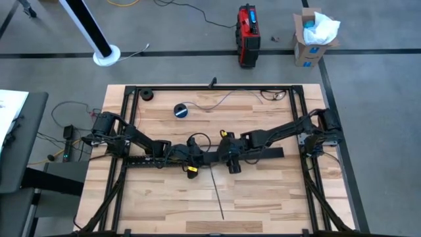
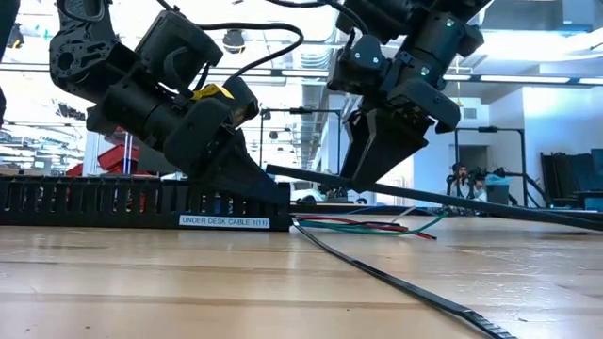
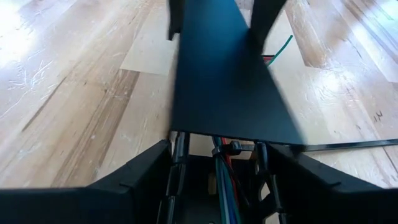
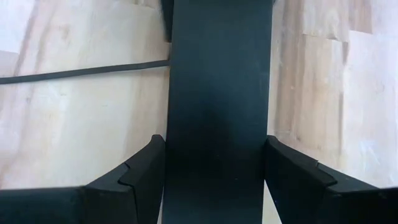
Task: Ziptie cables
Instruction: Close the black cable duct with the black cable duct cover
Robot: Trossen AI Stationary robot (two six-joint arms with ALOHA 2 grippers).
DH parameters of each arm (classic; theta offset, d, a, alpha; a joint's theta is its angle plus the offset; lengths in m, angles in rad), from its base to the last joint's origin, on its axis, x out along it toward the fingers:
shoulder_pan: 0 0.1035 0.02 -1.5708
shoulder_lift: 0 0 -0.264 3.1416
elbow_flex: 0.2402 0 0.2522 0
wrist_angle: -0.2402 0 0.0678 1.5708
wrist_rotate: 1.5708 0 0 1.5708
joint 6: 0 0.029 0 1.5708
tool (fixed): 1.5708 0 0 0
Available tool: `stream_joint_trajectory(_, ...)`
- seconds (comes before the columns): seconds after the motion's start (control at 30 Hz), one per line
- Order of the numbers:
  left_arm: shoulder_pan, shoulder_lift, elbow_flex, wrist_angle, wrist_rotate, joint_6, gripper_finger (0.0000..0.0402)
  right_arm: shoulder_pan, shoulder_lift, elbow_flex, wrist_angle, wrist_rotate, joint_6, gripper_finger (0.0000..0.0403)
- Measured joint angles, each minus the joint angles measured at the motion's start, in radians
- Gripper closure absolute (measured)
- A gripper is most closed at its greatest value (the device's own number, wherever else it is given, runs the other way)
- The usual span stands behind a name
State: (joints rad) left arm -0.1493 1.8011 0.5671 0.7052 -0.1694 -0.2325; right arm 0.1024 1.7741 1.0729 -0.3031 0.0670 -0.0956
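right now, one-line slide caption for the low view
The right gripper grips a flat black cover strip above coloured cables beside the slotted cable tray.

Two dark robot arms, the left arm (image 1: 131, 137) and the right arm (image 1: 283, 130), meet over one wooden table (image 1: 263, 197). One slotted black cable tray (image 2: 113, 202), one flat black cover strip (image 1: 253, 155), one thin black zip tie (image 1: 218, 195), one blue-and-black tape roll (image 1: 181, 110), and one bundle of red, green and white cables (image 2: 367, 226).

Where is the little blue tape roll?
In the high view the tape roll lies on the table's far half, left of centre, beyond the left gripper, near a black ring.
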Motion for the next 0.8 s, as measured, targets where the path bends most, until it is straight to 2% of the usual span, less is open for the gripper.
stream_joint_trajectory(0.23, 0.000, 0.000, 0.000, 0.000, 0.000, 0.000, 0.0172, -0.027, 0.000, 0.000, 0.000, -0.043, -0.010, 0.0177)
stream_joint_trajectory(0.43, 0.000, 0.000, 0.000, 0.001, -0.001, 0.000, 0.0172, -0.004, 0.000, 0.000, 0.005, -0.047, -0.010, 0.0177)
stream_joint_trajectory(0.7, -0.001, 0.000, -0.002, -0.002, -0.007, 0.010, 0.0172, -0.003, 0.074, 0.003, 0.053, -0.070, 0.001, 0.0177)
stream_joint_trajectory(0.8, -0.001, 0.000, -0.002, -0.005, -0.005, 0.008, 0.0172, 0.001, 0.061, 0.005, 0.046, -0.065, -0.003, 0.0177)
